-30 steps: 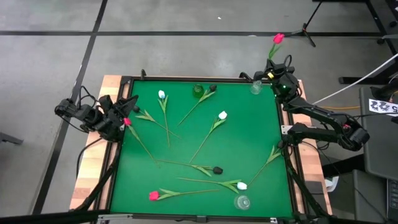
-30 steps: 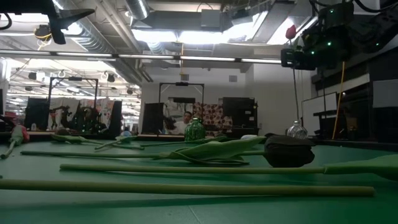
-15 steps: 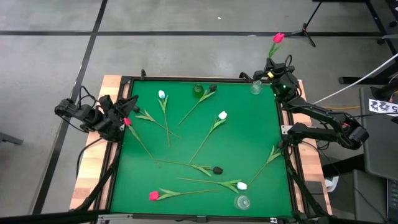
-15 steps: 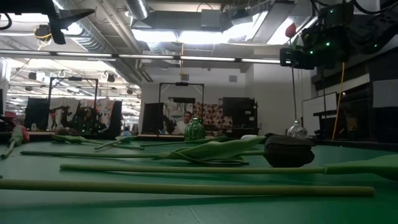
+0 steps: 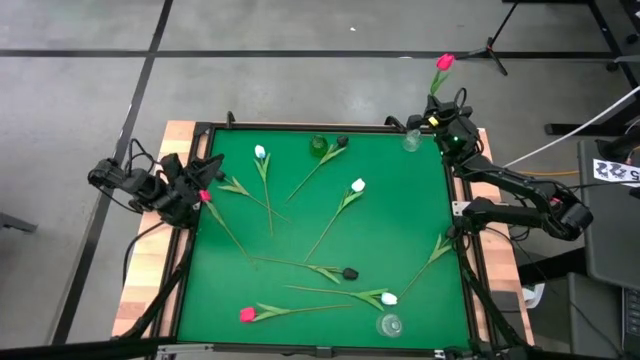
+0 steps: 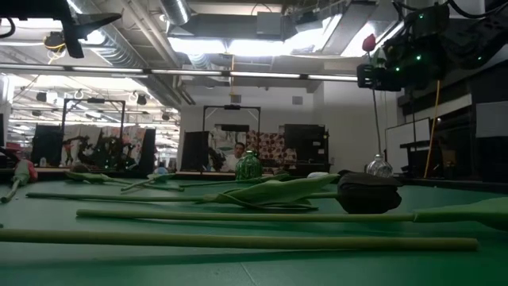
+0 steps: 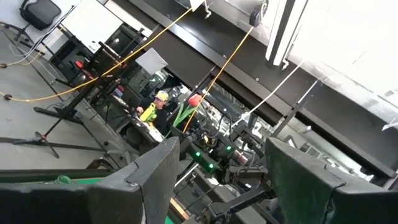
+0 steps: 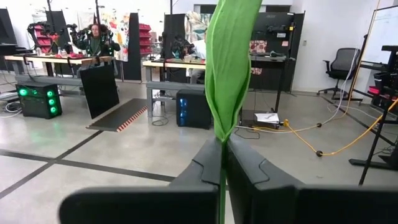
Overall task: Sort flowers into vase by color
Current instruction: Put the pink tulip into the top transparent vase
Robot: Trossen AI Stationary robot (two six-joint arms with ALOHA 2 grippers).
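Two dark arms are seen at a table covered in flat green felt point(image 5: 400, 230), with a black rim and pale wood at the sides. The right gripper point(image 5: 441, 113) is held up high over the far right corner. Its fingers are pressed tight together on the thin stem of a red-pink tulip point(image 5: 445, 62). In the right wrist view, a long smooth green leaf point(image 8: 231, 62) is seen standing straight up out of the two dark, hard fingers point(image 8: 205, 165). The small red head is also seen in the low view point(image 6: 369, 41), high above the table.

Just beside that gripper, on the felt, a small round clear glass vase point(image 5: 412, 141) is found. A green glass vase point(image 5: 319, 147) is set at the far edge, with a black tulip point(image 5: 343, 143) lying close to it. A second clear vase point(image 5: 389, 324) is set at the near edge.

The left gripper point(image 5: 203, 178) is parked at the left edge of the table, with its blocky fingers point(image 7: 155, 180) spread wide and nothing between them. A red-pink tulip head point(image 5: 205, 196) lies just beside it.

The other flowers are scattered flat on the felt, with thin stick-like stems and pointed leaves. White heads are seen at the far left point(image 5: 260, 153), in the middle point(image 5: 358, 185) and near the front point(image 5: 389, 298). A black head point(image 5: 349, 272) lies near the middle, and a red-pink one point(image 5: 247, 314) at the front left. One loose leafy stem point(image 5: 437, 250) lies at the right edge.
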